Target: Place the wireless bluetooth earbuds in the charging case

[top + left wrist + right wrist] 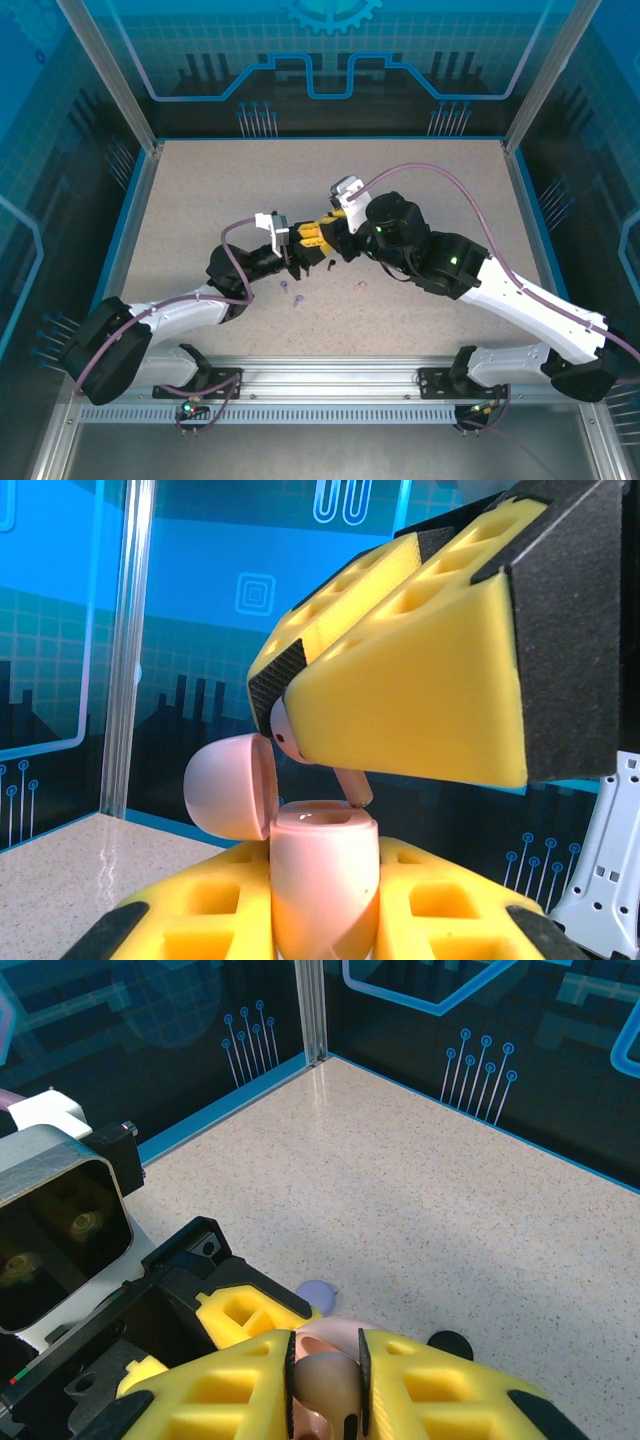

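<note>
One earbud (pixel 281 728) in right claw (pixel 326 1355), above case (pixel 325 880)

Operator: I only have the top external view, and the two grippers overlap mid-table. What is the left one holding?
Observer: The left gripper is shut on a pale pink charging case. The case stands upright with its lid hinged open.
Operator: And the right one?
Observer: The right gripper is shut on a pale pink earbud, held directly above that case.
Operator: Is it seated?
Observer: Not yet. Its stem angles down with the tip at or just above the opening, and the head is well clear of the case.
</note>
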`<act>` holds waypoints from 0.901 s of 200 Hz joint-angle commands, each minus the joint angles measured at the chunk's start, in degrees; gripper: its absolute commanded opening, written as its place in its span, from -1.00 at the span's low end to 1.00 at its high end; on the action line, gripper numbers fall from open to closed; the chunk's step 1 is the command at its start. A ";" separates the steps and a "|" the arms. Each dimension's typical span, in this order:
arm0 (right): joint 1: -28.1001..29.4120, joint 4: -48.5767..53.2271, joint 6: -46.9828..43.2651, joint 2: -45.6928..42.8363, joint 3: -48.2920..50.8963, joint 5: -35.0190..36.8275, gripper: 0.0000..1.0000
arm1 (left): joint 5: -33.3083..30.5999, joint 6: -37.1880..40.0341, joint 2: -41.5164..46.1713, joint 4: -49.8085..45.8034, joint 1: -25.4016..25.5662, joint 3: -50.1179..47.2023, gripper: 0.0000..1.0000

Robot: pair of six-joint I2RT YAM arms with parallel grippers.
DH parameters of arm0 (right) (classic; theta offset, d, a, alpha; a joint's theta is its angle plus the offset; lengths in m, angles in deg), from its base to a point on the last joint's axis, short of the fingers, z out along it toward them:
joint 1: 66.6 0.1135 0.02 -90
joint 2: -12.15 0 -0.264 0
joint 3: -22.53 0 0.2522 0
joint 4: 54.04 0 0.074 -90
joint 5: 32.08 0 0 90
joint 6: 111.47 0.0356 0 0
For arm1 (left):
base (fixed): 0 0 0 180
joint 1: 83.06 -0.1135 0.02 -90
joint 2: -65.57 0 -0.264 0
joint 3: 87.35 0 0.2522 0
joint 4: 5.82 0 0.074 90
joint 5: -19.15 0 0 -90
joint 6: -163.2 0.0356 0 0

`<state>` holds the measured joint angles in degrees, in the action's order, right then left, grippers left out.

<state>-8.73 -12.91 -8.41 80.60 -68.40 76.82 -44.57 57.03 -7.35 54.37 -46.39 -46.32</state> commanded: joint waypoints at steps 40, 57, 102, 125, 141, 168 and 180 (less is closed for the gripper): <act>0.47 -4.08 -0.23 -0.62 -0.44 0.69 -0.55 | -6.48 -1.46 -0.09 2.43 2.11 1.21 -0.94; 0.44 -5.78 -0.39 -0.74 -0.06 0.85 -0.55 | -8.61 -0.98 -0.36 2.34 3.90 1.39 -0.94; 0.24 -7.18 -1.11 -0.42 -0.02 2.35 -0.56 | -12.83 -0.89 -2.12 3.86 6.78 1.57 -0.95; 0.23 -7.17 -0.71 -0.92 0.64 2.51 -0.56 | -14.58 -1.00 -2.57 5.07 7.20 1.25 -0.95; 0.21 -6.75 -0.45 -1.21 0.88 2.45 -0.56 | -15.52 -1.02 -2.54 5.48 7.31 0.99 -0.95; 0.11 -6.02 0.10 -1.55 1.55 2.70 -0.56 | -16.26 -1.15 -2.25 5.85 7.35 0.68 -0.95; 0.14 -6.16 0.25 -1.65 2.25 3.07 -0.56 | -16.18 -1.24 -2.23 6.03 7.37 0.69 -0.96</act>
<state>-8.78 -18.09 -8.65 80.31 -67.67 78.54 -58.97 56.62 -9.67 56.75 -39.53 -46.34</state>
